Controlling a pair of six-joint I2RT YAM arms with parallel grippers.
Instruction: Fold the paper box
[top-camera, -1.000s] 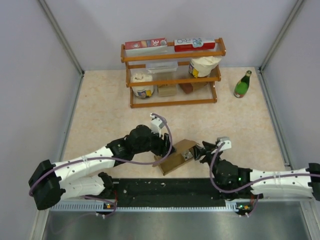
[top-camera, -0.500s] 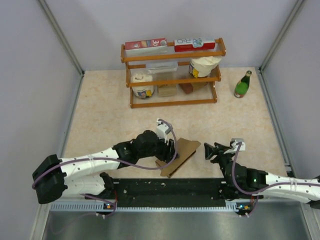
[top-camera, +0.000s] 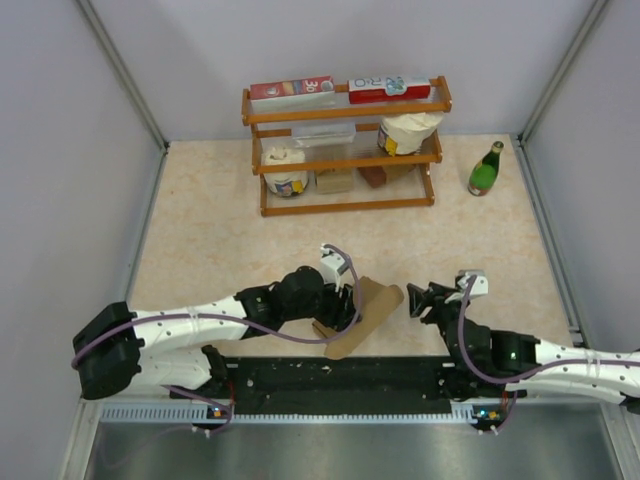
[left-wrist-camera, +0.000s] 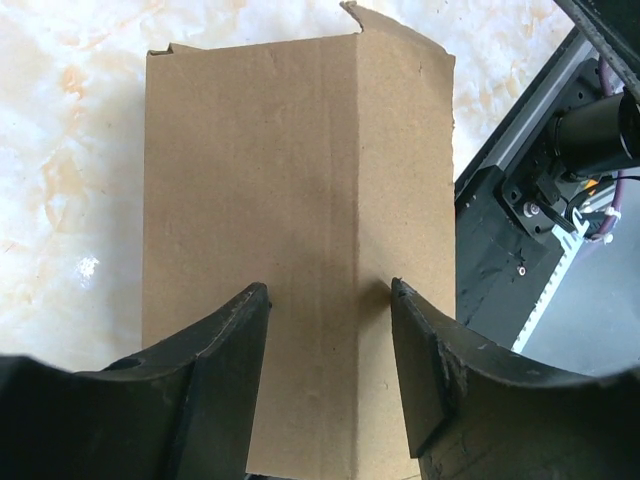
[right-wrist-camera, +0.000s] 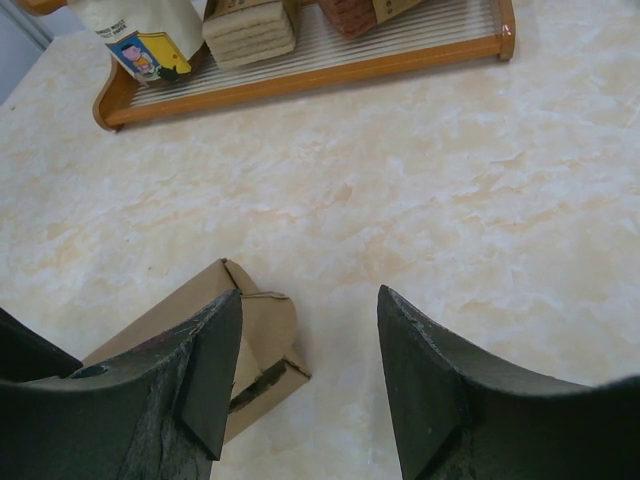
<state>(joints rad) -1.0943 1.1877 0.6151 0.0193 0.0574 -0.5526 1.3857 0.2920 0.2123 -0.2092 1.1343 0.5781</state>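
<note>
The paper box is plain brown cardboard, lying slantwise on the table near the front edge. It fills the left wrist view as two long panels meeting at a crease. My left gripper is open right over the box's near end, and its fingers straddle the crease. My right gripper is open and empty, just right of the box and apart from it. In the right wrist view the box end shows a curved flap partly tucked in, with a gap.
A wooden shelf rack stands at the back with red-and-white cartons, tubs and small boxes; its bottom shelf shows in the right wrist view. A green bottle stands at back right. A black base strip runs along the near edge.
My right gripper has drawn back from the box end to the right. My left gripper has shifted right over the box, which has turned and slid slightly.
</note>
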